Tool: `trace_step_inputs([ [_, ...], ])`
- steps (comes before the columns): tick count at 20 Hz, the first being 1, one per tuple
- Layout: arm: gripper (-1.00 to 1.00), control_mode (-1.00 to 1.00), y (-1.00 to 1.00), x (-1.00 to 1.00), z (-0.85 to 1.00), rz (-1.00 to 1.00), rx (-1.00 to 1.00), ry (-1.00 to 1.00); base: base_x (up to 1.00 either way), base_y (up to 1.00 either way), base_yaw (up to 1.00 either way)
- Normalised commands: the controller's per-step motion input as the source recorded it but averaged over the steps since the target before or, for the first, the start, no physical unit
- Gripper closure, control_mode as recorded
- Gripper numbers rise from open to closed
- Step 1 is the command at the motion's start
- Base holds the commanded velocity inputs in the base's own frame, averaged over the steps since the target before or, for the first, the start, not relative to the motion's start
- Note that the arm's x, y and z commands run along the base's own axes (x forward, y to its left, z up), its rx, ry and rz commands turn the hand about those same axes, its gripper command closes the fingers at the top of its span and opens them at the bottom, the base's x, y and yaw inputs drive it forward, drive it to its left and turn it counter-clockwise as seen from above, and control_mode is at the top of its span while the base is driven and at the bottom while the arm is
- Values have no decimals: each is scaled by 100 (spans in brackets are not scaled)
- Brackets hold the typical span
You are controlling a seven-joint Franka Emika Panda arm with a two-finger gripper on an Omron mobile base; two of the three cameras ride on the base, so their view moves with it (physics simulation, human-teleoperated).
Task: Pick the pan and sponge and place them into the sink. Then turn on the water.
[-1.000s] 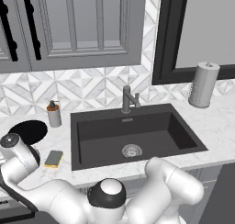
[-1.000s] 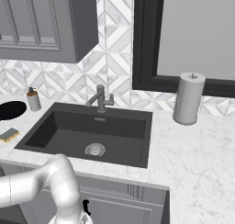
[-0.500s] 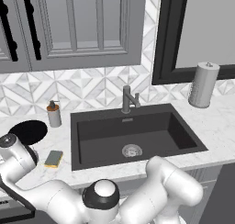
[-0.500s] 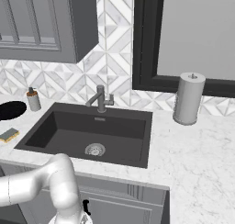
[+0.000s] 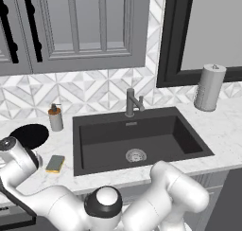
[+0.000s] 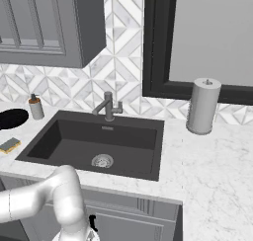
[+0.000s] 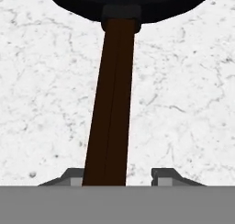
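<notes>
My end effector (image 7: 117, 179) straddles the pan (image 7: 114, 81) handle, one fingertip (image 7: 75, 176) touching, the other clear; grip uncertain. Pan body ahead on the counter (image 7: 183, 103).

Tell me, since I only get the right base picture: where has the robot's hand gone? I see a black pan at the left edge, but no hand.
Observer: It is down at the pan. In the hand view, the two fingers stand on either side of the pan's long brown handle.
Operator: So is it squeezing the handle?
Observer: Not fully. One finger is against the handle, but a gap of marble counter shows between the handle and the other finger.
Operator: Is the little sponge in its way?
Observer: It doesn't look so. In the left base view the white wrist stands beside the sponge, apart from it.
</notes>
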Motion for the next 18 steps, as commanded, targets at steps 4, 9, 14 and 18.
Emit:
trace_step_inputs([
  [4,100,-100,-50,0,-76,-14,1,0,0,0,0],
  [9,100,-100,-58,0,-72,-14,6,0,0,0,0],
  [14,100,-100,-40,0,-29,-3,9,-2,0,0,0],
  [18,100,-100,-4,-3,7,0,9,-13,0,0,0],
])
